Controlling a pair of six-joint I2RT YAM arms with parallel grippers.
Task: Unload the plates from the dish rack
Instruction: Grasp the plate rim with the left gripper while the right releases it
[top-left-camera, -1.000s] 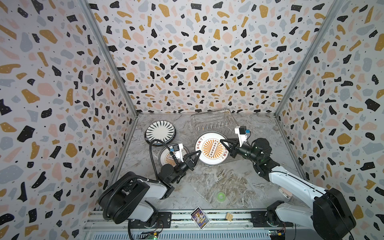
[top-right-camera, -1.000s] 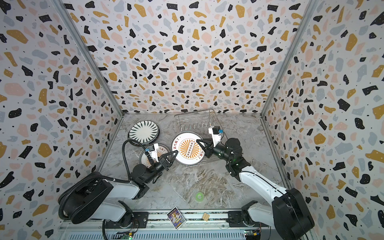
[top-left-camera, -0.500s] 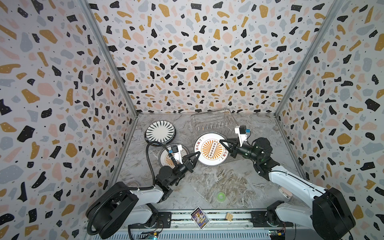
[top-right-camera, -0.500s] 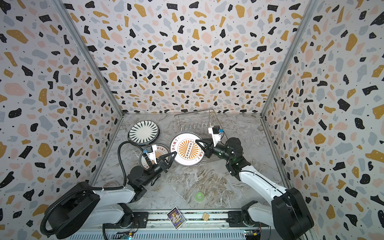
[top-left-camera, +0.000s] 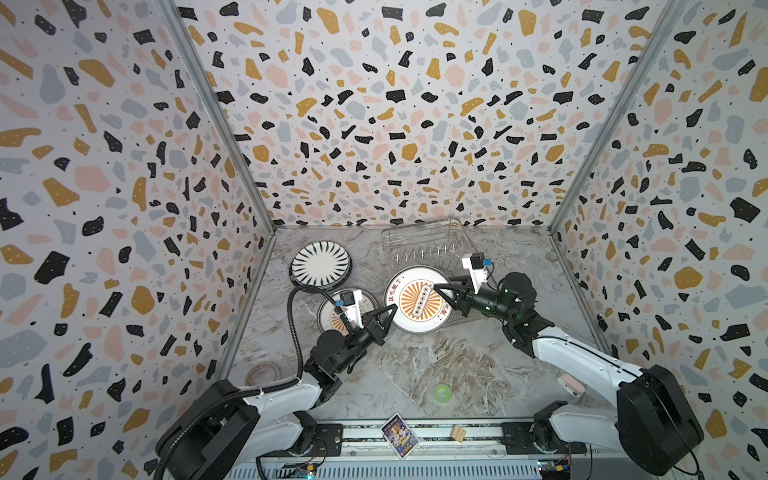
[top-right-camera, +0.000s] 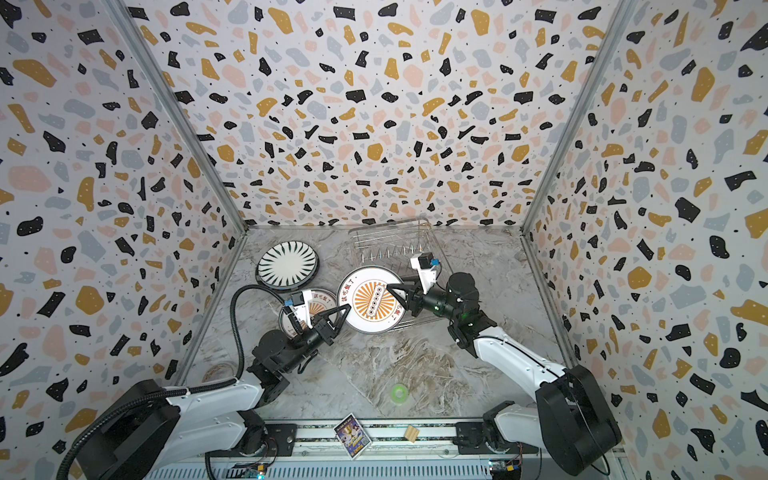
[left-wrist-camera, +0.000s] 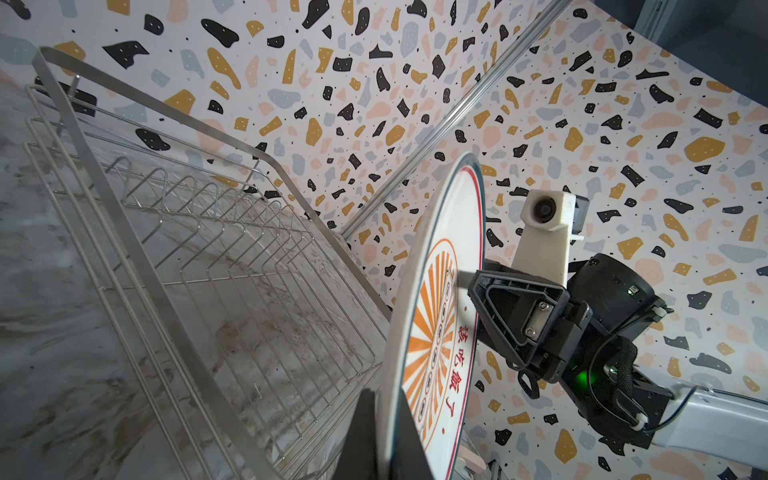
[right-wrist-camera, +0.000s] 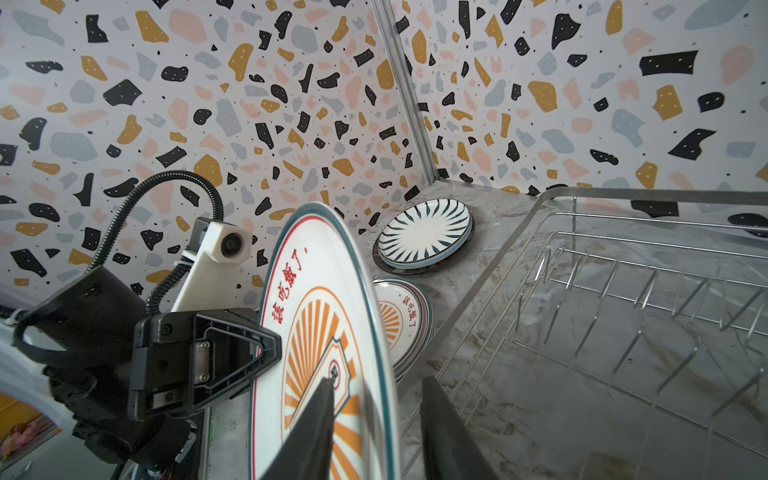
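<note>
Green comes first, nearest to me: a small green ring (top-left-camera: 441, 392) lies alone on the grey marble table (top-left-camera: 415, 365). Just in front of it, on the rail, sit a bright card (top-left-camera: 400, 435) and a little wooden block (top-left-camera: 458, 434).

Next come my two arms, and both reach in to the same sunburst plate (top-left-camera: 417, 300). It is white with orange rays and red letters. In both top views its face is turned up to the camera, and it covers the near end of the dish rack (top-left-camera: 419, 239).

My left claw (top-left-camera: 392, 308) is pinched tight on the plate's left edge. In the left wrist view its two dark fingers hug the rim.

My right claw (top-left-camera: 436, 286) is at the plate's right edge. Its jaws stand apart with the rim between them. In the right wrist view one finger (right-wrist-camera: 311, 428) is in front of the plate's face, the other is behind it, and I can see a gap there.

To the left, partly under my left arm, a second sunburst plate (top-left-camera: 329, 320) lies flat on the table.

A bit farther back a striped plate (top-left-camera: 321, 264) with black rays lies flat on a dark-rimmed one.

Farthest back, the shiny wire rack stands by the back wall, showing its row of prongs.
</note>
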